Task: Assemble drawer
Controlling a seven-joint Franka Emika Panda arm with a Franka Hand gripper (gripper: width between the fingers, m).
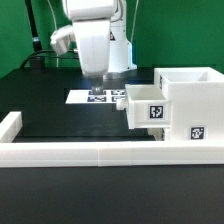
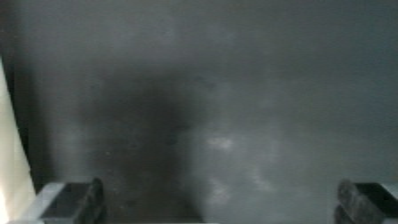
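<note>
The drawer's large white casing (image 1: 190,105) stands at the exterior view's right, open on top, with square tags on its front. One smaller tray (image 1: 148,105) juts out of its left side, tag on its front. The second tray does not show, but a white knob shows on the left end of the first. My gripper (image 1: 96,80) hangs from the white arm over the table in front of the marker board, well to the left of the casing. In the wrist view its fingertips (image 2: 68,200) stand far apart with only bare black table between them, so it is open and empty.
The marker board (image 1: 100,97) lies flat on the black table (image 1: 60,115) behind the gripper. A long low white rail (image 1: 90,152) edges the table's front and turns up at the left corner. A pale edge (image 2: 9,140) shows in the wrist view.
</note>
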